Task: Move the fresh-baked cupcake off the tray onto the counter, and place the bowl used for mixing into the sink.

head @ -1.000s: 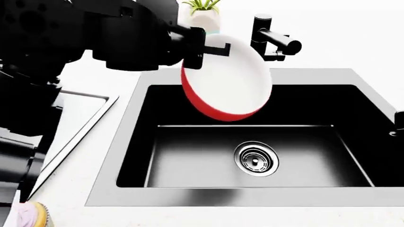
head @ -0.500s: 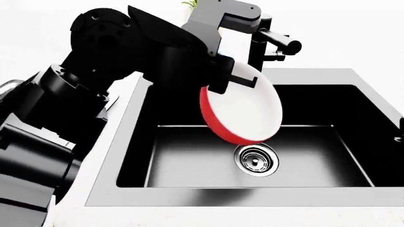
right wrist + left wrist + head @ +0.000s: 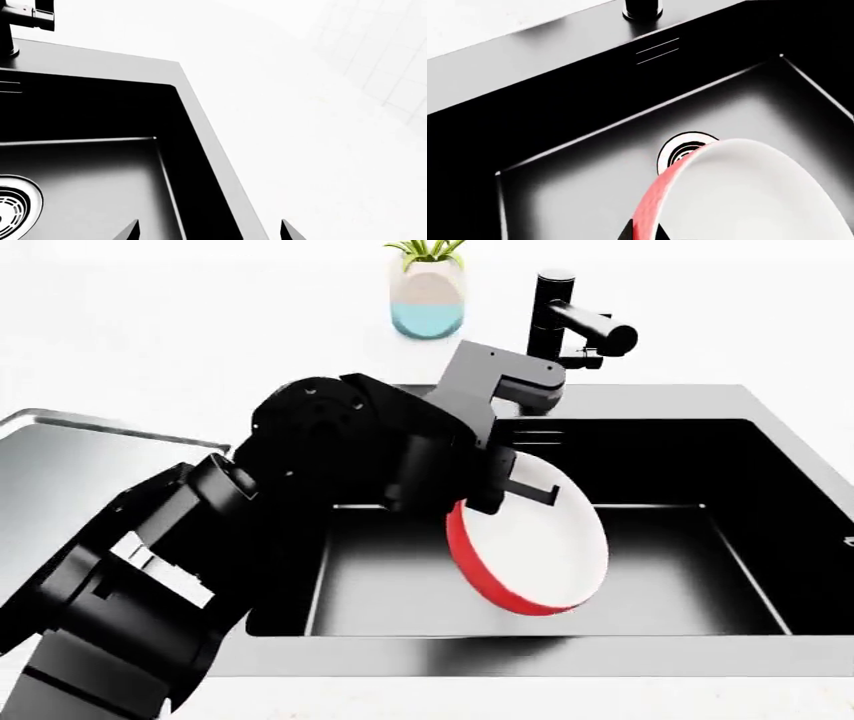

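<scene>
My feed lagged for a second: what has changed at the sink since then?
The left gripper, still shut on the bowl, has carried it down from near the tap into the sink, tilted over the drain. Nothing was let go. Sink, tap and vase stayed put.

Bowl (image 3: 534,550) tilted over sink (image 3: 400,580), tray (image 3: 80,470) left, tap (image 3: 567,325) behind.

We see hard, even light that washes the counter (image 3: 160,330) to near featureless white, while the sink (image 3: 400,580) falls into deep black with a soft sheen on its floor, and faint blur softens the bowl (image 3: 534,550) rim in otherwise sharp renders.
</scene>
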